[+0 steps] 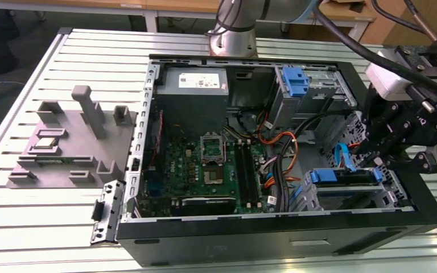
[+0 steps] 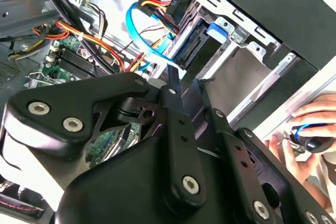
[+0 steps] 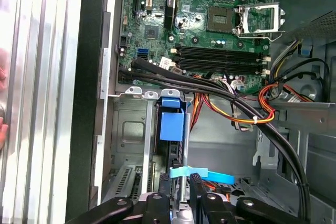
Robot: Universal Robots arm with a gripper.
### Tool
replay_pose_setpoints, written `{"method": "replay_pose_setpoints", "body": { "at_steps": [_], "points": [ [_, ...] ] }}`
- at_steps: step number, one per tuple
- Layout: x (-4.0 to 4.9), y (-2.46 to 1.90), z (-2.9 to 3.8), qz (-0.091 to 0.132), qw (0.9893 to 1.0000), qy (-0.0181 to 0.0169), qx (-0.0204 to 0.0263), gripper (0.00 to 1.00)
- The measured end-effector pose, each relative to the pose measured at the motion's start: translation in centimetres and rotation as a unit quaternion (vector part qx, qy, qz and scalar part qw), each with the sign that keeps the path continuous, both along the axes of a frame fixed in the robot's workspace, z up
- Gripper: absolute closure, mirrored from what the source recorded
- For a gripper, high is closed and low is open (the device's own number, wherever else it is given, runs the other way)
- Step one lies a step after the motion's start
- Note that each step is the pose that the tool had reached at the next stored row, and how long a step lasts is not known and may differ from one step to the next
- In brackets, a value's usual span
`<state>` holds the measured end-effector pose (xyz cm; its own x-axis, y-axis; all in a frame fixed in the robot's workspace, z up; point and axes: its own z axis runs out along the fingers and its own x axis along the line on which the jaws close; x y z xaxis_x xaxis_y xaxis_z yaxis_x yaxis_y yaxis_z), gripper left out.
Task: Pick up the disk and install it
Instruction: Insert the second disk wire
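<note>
Hand (image 1: 397,162), fingers part open, tight above the disk (image 1: 345,176) inside the case's (image 1: 279,242) corner bay.

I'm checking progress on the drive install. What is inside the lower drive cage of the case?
A blue carrier frame sits in the metal drive cage, with a blue cable by it. The drive body itself is partly hidden by frame and cage.

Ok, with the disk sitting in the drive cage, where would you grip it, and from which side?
By the blue carrier frame at the disk's exposed edge, coming straight in through the case's open side. The drive cage seems to wall in its broad faces, leaving only that edge reachable.
</note>
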<state>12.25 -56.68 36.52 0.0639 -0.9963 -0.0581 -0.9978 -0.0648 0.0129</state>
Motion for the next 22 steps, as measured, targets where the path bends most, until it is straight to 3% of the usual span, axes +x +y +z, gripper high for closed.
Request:
{"method": "replay_pose_setpoints", "body": {
  "at_steps": [22],
  "points": [
    [-0.06, 0.02, 1.73, 0.000, 1.0000, -0.0012, 0.0000, 0.71]
  ]
}}
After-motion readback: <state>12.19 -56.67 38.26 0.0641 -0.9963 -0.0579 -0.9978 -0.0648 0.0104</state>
